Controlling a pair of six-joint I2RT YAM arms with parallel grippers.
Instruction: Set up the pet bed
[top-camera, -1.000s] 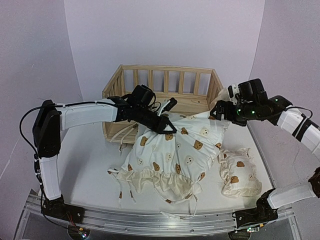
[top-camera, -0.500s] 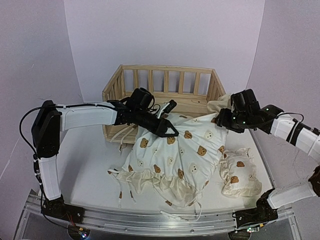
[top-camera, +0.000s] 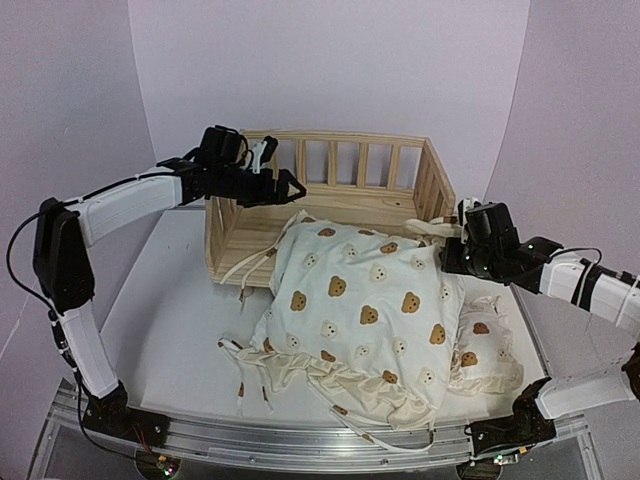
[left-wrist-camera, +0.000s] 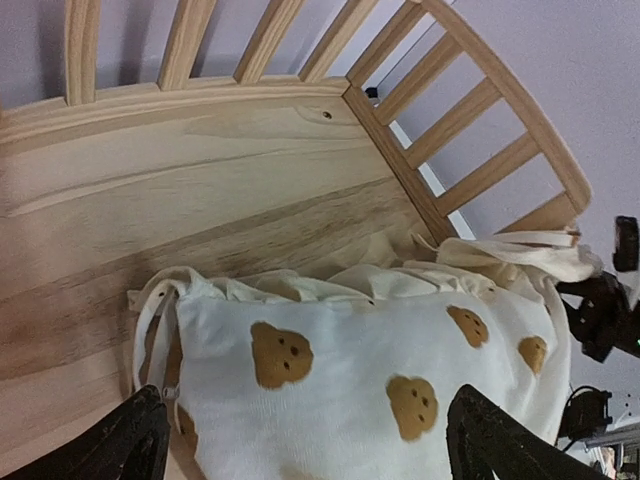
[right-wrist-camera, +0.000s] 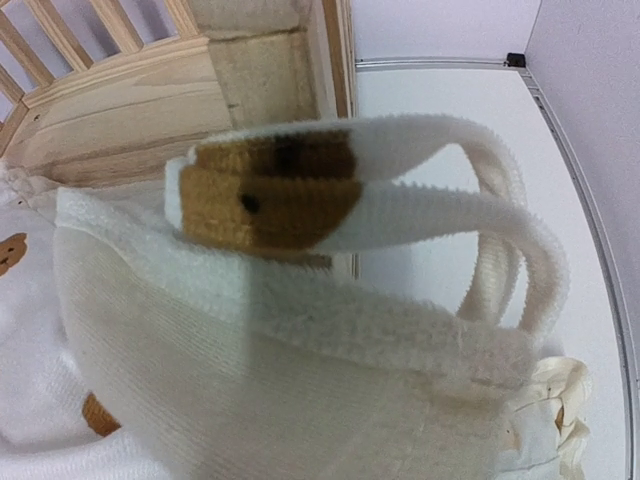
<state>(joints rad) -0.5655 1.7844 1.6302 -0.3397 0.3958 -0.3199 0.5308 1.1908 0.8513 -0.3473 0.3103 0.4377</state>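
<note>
From above, the pet bed (top-camera: 345, 205) stands at the back of the table (top-camera: 170, 300), the bear-print cushion (top-camera: 360, 300) lying partly on its base and spilling forward beside a small pillow (top-camera: 485, 345). The left tool (top-camera: 278, 168) hovers spread by the bed's left rail; the right tool (top-camera: 452, 250) pinches the cushion's right corner. The left wrist view shows wide-apart fingers (left-wrist-camera: 130, 445) over cushion and plank base (left-wrist-camera: 200, 190). The right wrist view is filled with bunched cushion fabric.

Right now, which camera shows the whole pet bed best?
Top external: the pet bed appears nearly whole, all three slatted rails and base, with the cushion lying over its front edge. Left wrist shows only base planks and one slatted corner; right wrist, mostly fabric, shows just a corner.
</note>
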